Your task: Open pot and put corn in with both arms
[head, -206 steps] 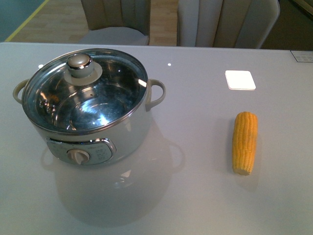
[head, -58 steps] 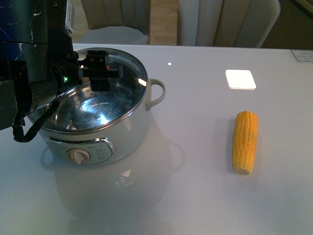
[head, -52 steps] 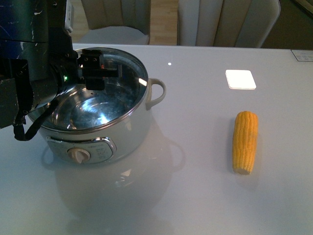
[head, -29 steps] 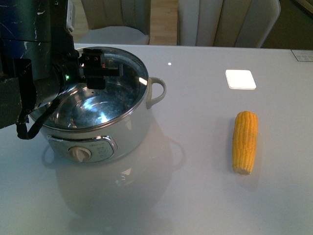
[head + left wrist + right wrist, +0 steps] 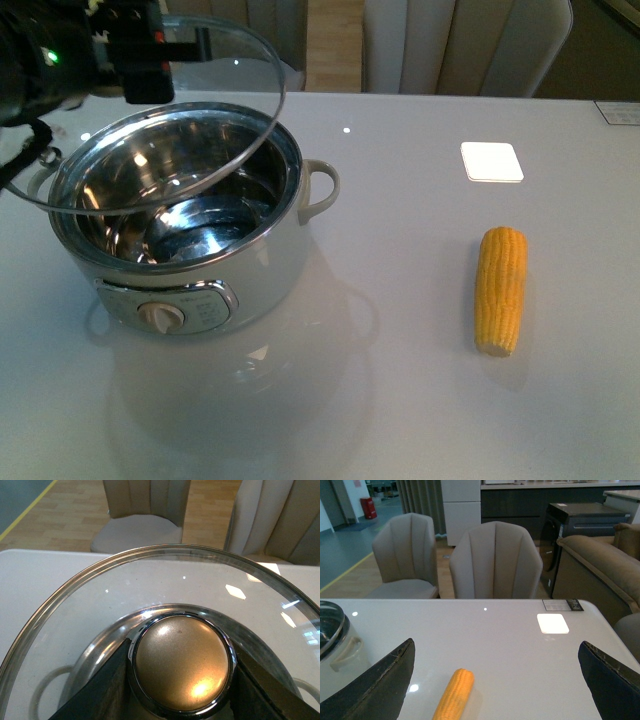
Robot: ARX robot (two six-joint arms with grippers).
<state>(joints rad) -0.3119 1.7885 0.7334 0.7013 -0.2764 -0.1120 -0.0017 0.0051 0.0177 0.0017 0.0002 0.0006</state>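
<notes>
The large round cream-white electric pot [image 5: 268,268] with a shiny steel inside stands open on the left of the pale grey bench [image 5: 400,400], its round dial [image 5: 160,318] facing the robot. One loop handle [image 5: 320,190] sticks out on its right side.

Above it, the bulky black left arm [image 5: 45,60] holds up the steel-rimmed glass lid [image 5: 215,100]. The lid hangs tilted over the far left part of the pot, its high edge away from the robot and its low edge down by the pot's left rim. I cannot tell whether that low edge touches the rim. In the left wrist view the jaws are closed on the lid's round bronze-coloured knob [image 5: 181,666], one black finger [image 5: 102,690] pressed on each side of it. Part of the pot shows through the glass below.

The husk-free yellow-orange corn cob [image 5: 500,290] lies on the bench well to the right of the pot, nothing touching it, its length running away from the robot. Beyond it lies a flat white square pad [image 5: 491,162].

In the right wrist view the right arm's jaws stand wide apart and hold nothing, with one black finger [image 5: 382,680] at each side. The corn cob [image 5: 454,694] lies on the bench between and beyond them. Beige chairs [image 5: 495,562] stand at the bench's far edge.
</notes>
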